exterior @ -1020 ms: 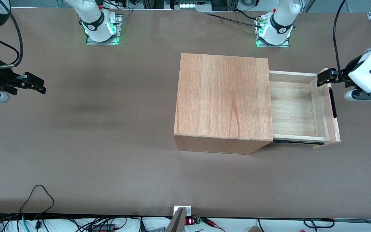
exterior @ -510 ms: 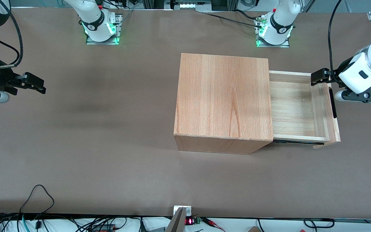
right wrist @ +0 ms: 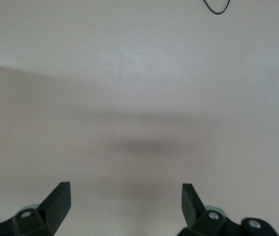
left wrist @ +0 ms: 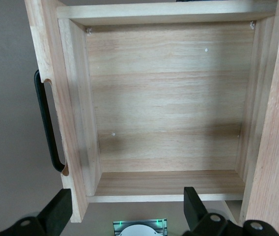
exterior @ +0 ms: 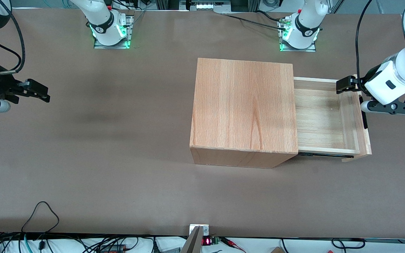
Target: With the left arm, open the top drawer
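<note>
The top drawer [exterior: 323,116] stands pulled well out of the wooden cabinet [exterior: 244,105], toward the working arm's end of the table. Its pale plank floor [left wrist: 169,98] is bare. The slim black bar handle [exterior: 364,112] [left wrist: 46,125] sits on the thick front panel [exterior: 362,140]. The left arm's gripper [exterior: 345,85] [left wrist: 125,211] hovers above the drawer's corner farthest from the front camera, beside the front panel. It is open and holds nothing, its fingers [left wrist: 58,211] spread wide and clear of the handle.
The cabinet is a tall box near the table's middle. The working arm's base [exterior: 299,35] with green lights stands farther from the front camera than the cabinet. Cables [exterior: 40,214] lie along the table's near edge.
The gripper has shifted a little toward the cabinet, over the drawer's corner, with the arm's wrist swinging along. The drawer has not moved.
</note>
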`<state>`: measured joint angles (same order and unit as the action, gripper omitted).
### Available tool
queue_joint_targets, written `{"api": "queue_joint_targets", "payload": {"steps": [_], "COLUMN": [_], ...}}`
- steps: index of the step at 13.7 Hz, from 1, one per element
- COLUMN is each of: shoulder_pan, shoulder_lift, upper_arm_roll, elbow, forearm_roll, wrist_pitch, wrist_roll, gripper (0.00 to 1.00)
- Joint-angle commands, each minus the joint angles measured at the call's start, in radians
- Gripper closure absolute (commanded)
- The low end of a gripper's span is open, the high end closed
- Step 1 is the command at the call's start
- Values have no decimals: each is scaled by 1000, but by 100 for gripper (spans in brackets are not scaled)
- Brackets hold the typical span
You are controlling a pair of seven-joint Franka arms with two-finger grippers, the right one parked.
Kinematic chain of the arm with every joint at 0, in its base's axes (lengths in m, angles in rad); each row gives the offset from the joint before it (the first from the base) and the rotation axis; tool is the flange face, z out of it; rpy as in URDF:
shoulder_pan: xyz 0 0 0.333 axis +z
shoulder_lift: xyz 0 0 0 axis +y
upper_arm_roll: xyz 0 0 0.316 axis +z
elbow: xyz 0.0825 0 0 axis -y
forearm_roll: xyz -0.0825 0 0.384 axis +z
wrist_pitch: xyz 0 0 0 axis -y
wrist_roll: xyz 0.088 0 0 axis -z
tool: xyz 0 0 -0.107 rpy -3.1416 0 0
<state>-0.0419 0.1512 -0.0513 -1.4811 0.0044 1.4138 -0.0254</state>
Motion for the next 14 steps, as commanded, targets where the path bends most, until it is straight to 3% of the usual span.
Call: {"api": "queue_joint_targets", "payload": {"steps": [1,14], "shoulder_pan": [-9,-6], "shoulder_lift": [8,8], "upper_arm_roll": [2,5], "elbow": [22,19], "forearm_roll": [28,25], "wrist_pitch": [-6,-10], "wrist_roll": [-1,-1], "gripper": [0,0]}}
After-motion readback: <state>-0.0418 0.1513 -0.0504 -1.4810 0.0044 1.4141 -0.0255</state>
